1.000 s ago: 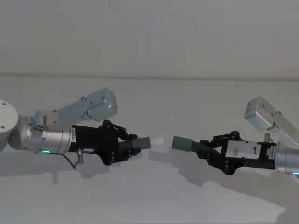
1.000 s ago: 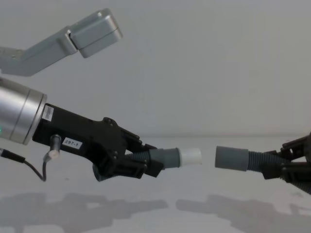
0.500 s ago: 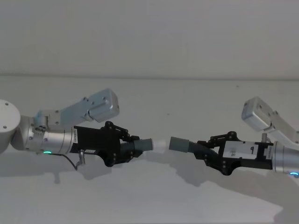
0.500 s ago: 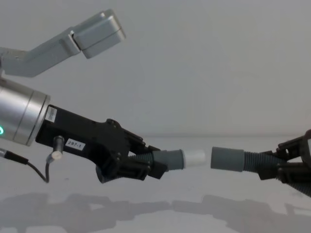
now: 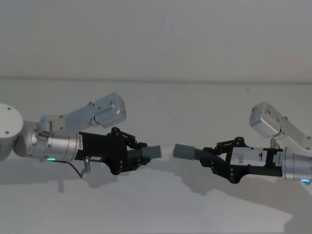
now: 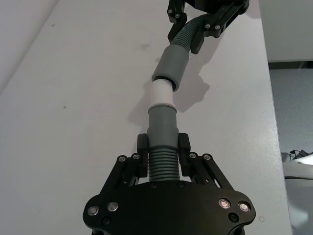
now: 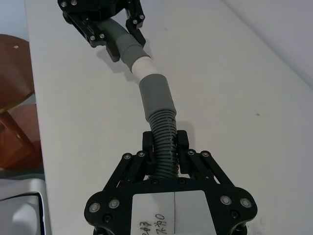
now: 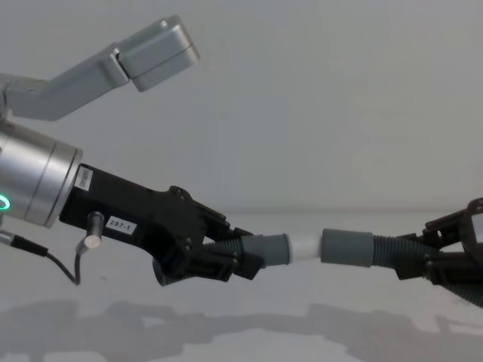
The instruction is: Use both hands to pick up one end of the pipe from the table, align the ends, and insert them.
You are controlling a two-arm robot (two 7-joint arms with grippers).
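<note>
Both pipe pieces hang above the white table (image 5: 156, 204), one in each gripper. My left gripper (image 5: 132, 155) (image 8: 240, 260) (image 6: 163, 147) is shut on the ribbed part of the left piece. Its grey cuff (image 5: 152, 152) (image 6: 162, 125) ends in a white tip (image 8: 305, 245) (image 6: 162, 94). My right gripper (image 5: 213, 159) (image 7: 165, 142) is shut on the ribbed hose of the right piece, and its grey cuff (image 5: 184, 151) (image 8: 347, 248) (image 7: 156, 97) points left. The white tip meets the mouth of the right cuff with no gap showing. The two ends stand nearly in line.
The table's side edge runs close by in both wrist views, with grey floor (image 6: 293, 122) beyond it on one side and a brown wooden object (image 7: 14, 98) beyond it on the other. Shadows of both arms lie on the table under the pipe.
The two grippers have moved toward each other. The gap between the white tip and the right cuff has closed, and the tip now touches the cuff's mouth.
</note>
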